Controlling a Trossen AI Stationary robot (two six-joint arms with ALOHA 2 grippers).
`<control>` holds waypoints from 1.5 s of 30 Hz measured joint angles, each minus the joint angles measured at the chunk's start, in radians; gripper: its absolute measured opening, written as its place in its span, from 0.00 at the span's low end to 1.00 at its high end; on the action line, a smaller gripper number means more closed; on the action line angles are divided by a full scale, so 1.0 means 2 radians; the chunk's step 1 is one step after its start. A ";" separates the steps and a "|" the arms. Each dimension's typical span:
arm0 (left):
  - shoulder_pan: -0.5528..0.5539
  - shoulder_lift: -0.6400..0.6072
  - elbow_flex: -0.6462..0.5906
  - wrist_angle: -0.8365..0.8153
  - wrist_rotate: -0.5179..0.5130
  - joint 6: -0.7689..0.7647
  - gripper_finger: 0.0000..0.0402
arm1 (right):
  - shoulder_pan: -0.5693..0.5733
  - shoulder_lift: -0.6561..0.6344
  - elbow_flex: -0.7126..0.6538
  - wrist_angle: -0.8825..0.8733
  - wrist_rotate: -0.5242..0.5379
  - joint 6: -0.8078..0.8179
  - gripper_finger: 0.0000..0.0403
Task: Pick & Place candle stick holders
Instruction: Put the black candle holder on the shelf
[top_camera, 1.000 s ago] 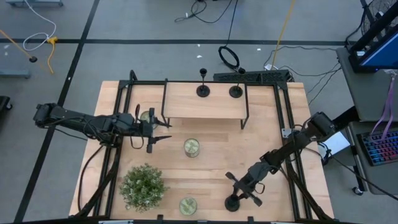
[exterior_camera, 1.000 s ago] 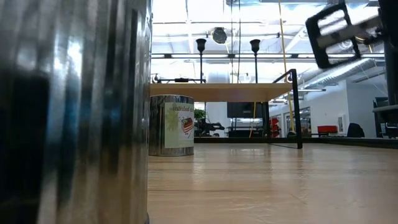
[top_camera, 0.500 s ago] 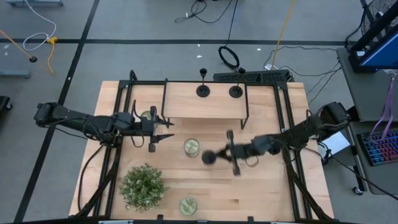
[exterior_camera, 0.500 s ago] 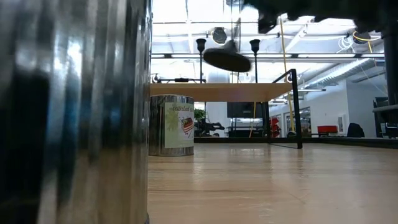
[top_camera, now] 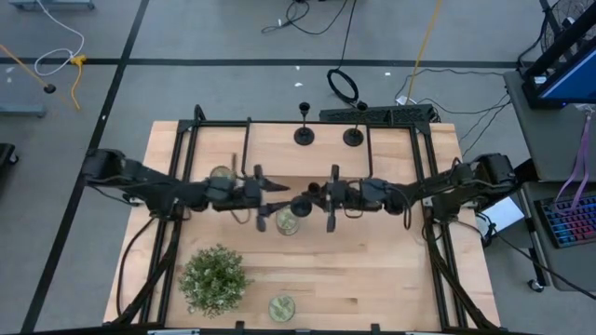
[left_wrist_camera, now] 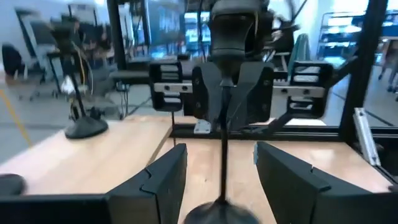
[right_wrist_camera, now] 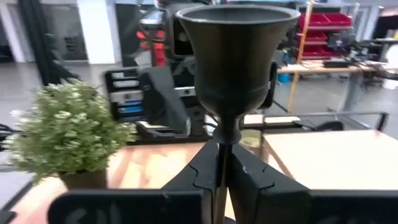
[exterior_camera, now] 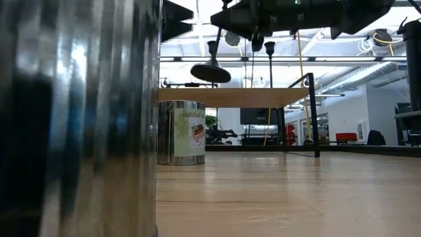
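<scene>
My right gripper (top_camera: 321,197) is shut on a matte-black candle stick holder (top_camera: 300,205) above the middle of the table. Its cup (right_wrist_camera: 236,56) fills the right wrist view. My left gripper (top_camera: 272,193) is open, facing it from the left. Its fingers (left_wrist_camera: 165,180) point at the stem (left_wrist_camera: 224,155) but stop short of it, well above the round base (left_wrist_camera: 217,214); I see no touch. Two more holders (top_camera: 304,135) (top_camera: 354,137) stand on their bases on the far edge of the wooden shelf (top_camera: 307,154). My right gripper pinches the holder's thin stem (right_wrist_camera: 219,155) just below the cup, between its two fingers (right_wrist_camera: 202,171). It comes level from the table's right side. The holder is lifted clear and nearly upright, its base (exterior_camera: 210,72) down.
A bushy green potted plant (top_camera: 214,279) stands near left. Small tins sit at the table's middle (top_camera: 287,221), near edge (top_camera: 281,305) and left (top_camera: 221,174). A big shiny tin (exterior_camera: 79,118) blocks the left of the low view. The shelf's black frame (top_camera: 370,163) stands behind.
My right gripper has lifted the holder off the table's near right part and carried it up, toward the far and left, to mid-table, holding it nearly upright. My left gripper has moved toward the table's right edge, up to the holder.
</scene>
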 joint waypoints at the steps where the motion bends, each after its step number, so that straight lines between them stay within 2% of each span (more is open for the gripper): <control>1: 0.001 0.016 0.016 -0.009 0.000 -0.006 0.49 | -0.002 0.000 0.000 -0.003 0.000 -0.001 0.03; 4: 0.001 0.068 0.067 -0.062 0.006 -0.006 0.49 | -0.006 0.000 0.000 -0.004 -0.001 -0.009 0.02; 6: 0.000 0.094 0.097 -0.101 -0.006 -0.006 0.49 | -0.006 0.000 0.000 -0.005 -0.001 -0.010 0.03; 8: 0.002 0.112 0.125 -0.127 -0.027 -0.016 0.49 | -0.006 0.000 0.000 -0.014 -0.001 -0.010 0.04; 12: 0.003 0.133 0.152 -0.152 -0.032 -0.018 0.46 | -0.006 0.000 0.000 -0.029 -0.001 -0.011 0.04; 16: 0.002 0.133 0.155 -0.150 -0.032 -0.020 0.31 | -0.006 0.000 0.000 -0.041 -0.001 -0.022 0.03; 21: 0.003 0.133 0.155 -0.155 -0.039 -0.026 0.07 | -0.006 0.000 0.000 -0.046 0.001 -0.022 0.07; 22: 0.003 0.133 0.155 -0.157 -0.040 -0.028 0.04 | -0.006 0.000 0.000 -0.046 0.000 -0.024 0.08; 28: -0.002 0.133 0.155 -0.162 -0.040 -0.030 0.05 | -0.006 0.000 0.000 -0.046 0.000 -0.018 0.11; 33: -0.010 0.130 0.155 -0.168 -0.041 -0.028 0.04 | -0.005 -0.003 0.000 -0.057 -0.001 -0.017 0.19; 37: -0.012 0.108 0.154 -0.176 -0.042 -0.021 0.04 | -0.005 -0.004 0.001 -0.065 0.000 -0.015 0.29; 41: -0.012 0.068 0.153 -0.227 -0.050 -0.014 0.04 | -0.005 -0.004 0.001 -0.065 0.002 -0.015 0.39; 45: -0.016 0.017 0.155 -0.271 -0.083 -0.012 0.04 | -0.004 -0.002 -0.001 -0.085 0.017 -0.017 0.46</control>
